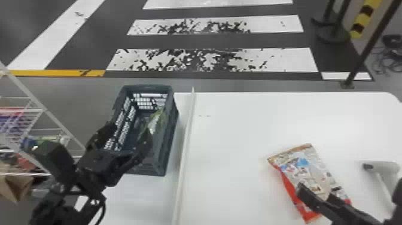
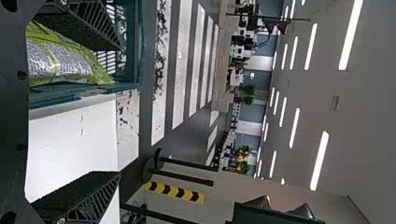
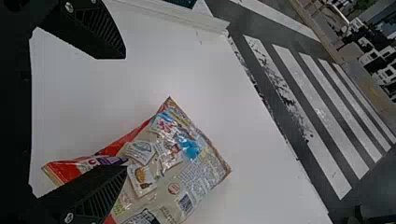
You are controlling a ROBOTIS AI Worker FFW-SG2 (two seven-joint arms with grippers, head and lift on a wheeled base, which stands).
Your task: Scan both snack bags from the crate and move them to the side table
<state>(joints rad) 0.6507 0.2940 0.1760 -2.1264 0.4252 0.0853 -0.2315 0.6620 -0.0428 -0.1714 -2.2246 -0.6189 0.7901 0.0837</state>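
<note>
My left gripper (image 1: 128, 134) stands open over the near part of the dark crate (image 1: 170, 131), one finger over each side of its opening. Inside the crate leans a green snack bag (image 1: 154, 122). In the left wrist view the green bag (image 2: 60, 58) lies beside one finger of the left gripper (image 2: 119, 111). A red and beige snack bag (image 1: 309, 169) lies on the white table, with my right gripper (image 1: 316, 194) open over its near end. The right wrist view has this bag (image 3: 173, 156) under one finger of the right gripper (image 3: 126, 112), with bare tabletop between the fingers.
A white handheld scanner (image 1: 384, 169) is on the table at the right. A raised white strip (image 1: 187, 125) runs between crate and tabletop (image 1: 239, 128). Wire shelves (image 1: 33, 110) with packages stand at the far left. Posts (image 1: 366, 49) rise from the floor beyond the table.
</note>
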